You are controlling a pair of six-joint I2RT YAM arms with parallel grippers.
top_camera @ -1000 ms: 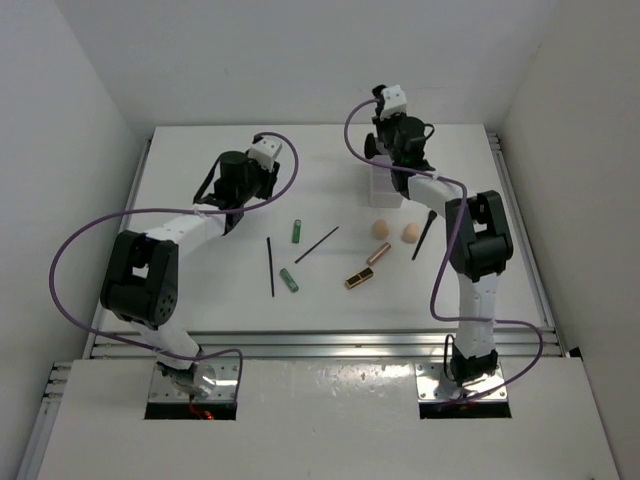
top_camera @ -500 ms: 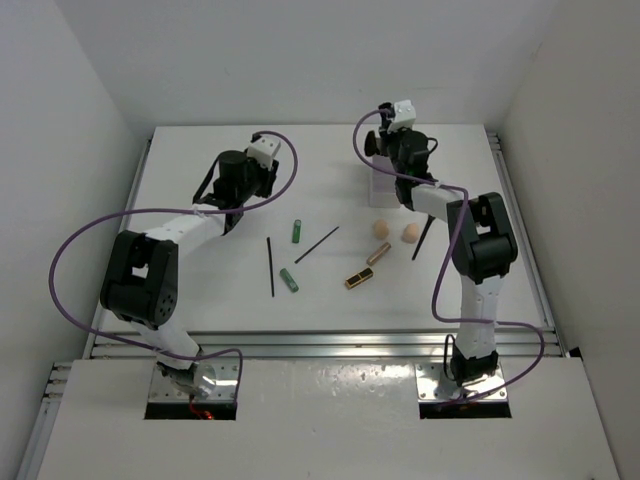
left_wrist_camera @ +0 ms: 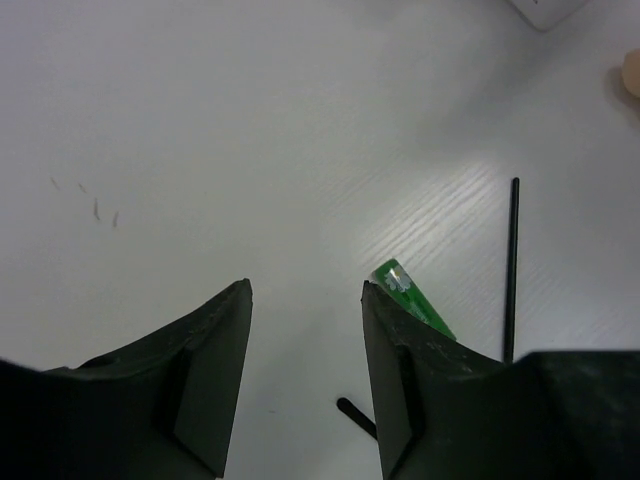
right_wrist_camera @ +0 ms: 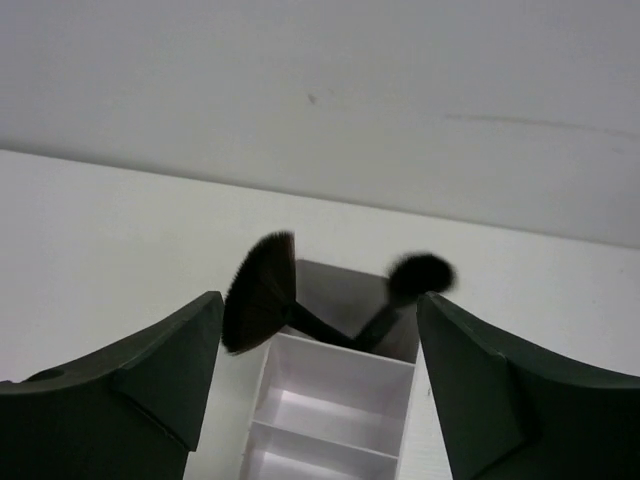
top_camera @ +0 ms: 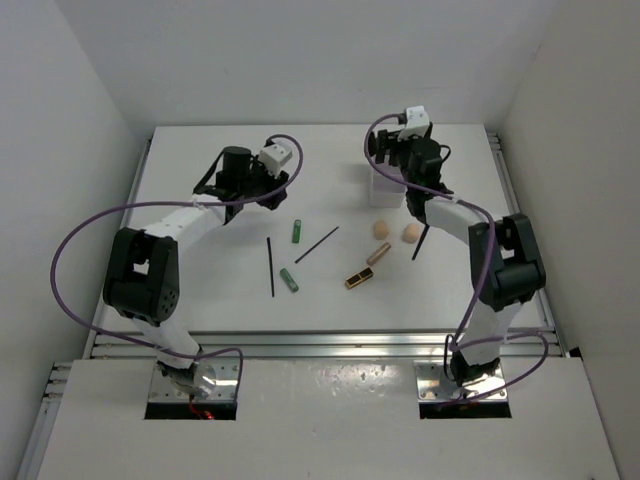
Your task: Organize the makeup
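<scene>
Two claws stand parted and empty. The right gripper [right_wrist_camera: 320,302] hangs over the white box [right_wrist_camera: 335,385], whose rear compartment holds a fan brush [right_wrist_camera: 262,300] and a round brush [right_wrist_camera: 420,275]. The left gripper [left_wrist_camera: 305,290] hovers above the table [top_camera: 200,280], near a green tube [left_wrist_camera: 412,297] and a thin black stick [left_wrist_camera: 512,265]. Farther out lie a second green tube [top_camera: 289,280], a gold-black lipstick [top_camera: 358,278], a rose-gold tube [top_camera: 378,253] and two peach sponges [top_camera: 380,229].

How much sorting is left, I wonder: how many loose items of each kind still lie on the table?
Green tubes: 2
Peach sponges: 2
Thin black sticks: 3
Gold-black lipstick: 1
Rose-gold tube: 1
Total: 9
</scene>
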